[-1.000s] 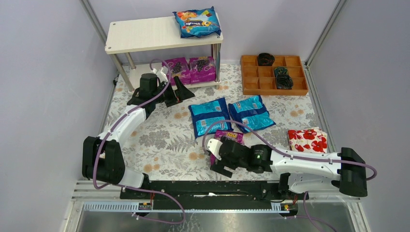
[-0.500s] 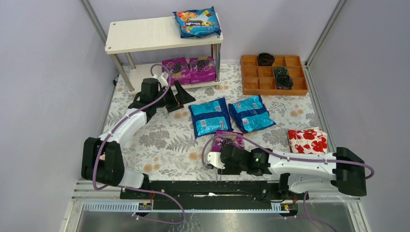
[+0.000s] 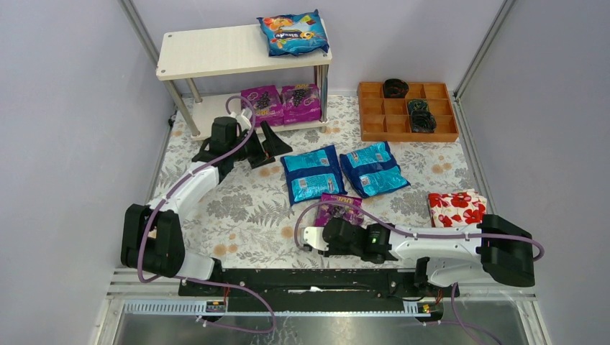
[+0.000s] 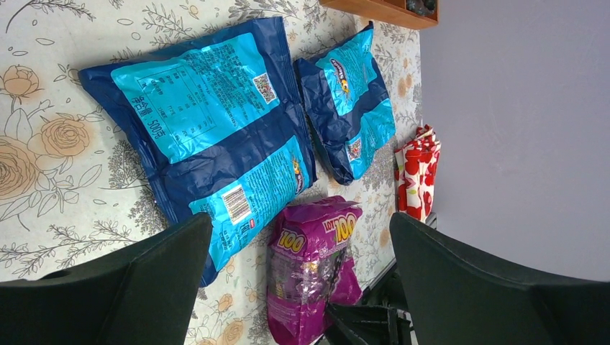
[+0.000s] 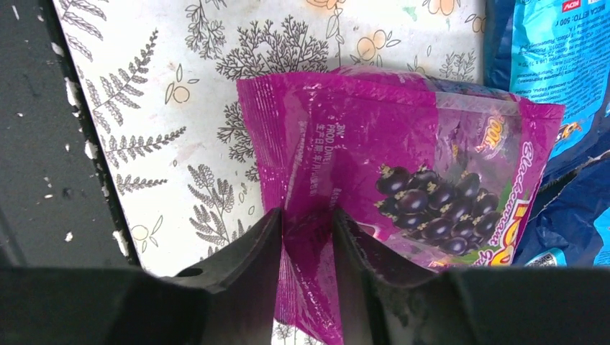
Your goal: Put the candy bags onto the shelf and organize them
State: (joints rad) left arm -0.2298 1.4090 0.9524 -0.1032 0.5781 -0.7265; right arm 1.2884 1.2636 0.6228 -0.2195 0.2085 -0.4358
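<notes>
A glossy purple grape-print plastic candy bag (image 5: 403,165), at the near middle of the floral bench (image 3: 237,208), is being closed on by the right tool (image 5: 306,237), while the left tool (image 4: 301,219) is seen spread wide near the pale wood two-tier shelf (image 3: 216,50).

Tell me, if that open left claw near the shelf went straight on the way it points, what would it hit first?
Most likely the nearer blue candy bag, lying flat on the table just ahead of the left gripper. Depth is hard to judge, so it might instead pass just above the bag.
</notes>
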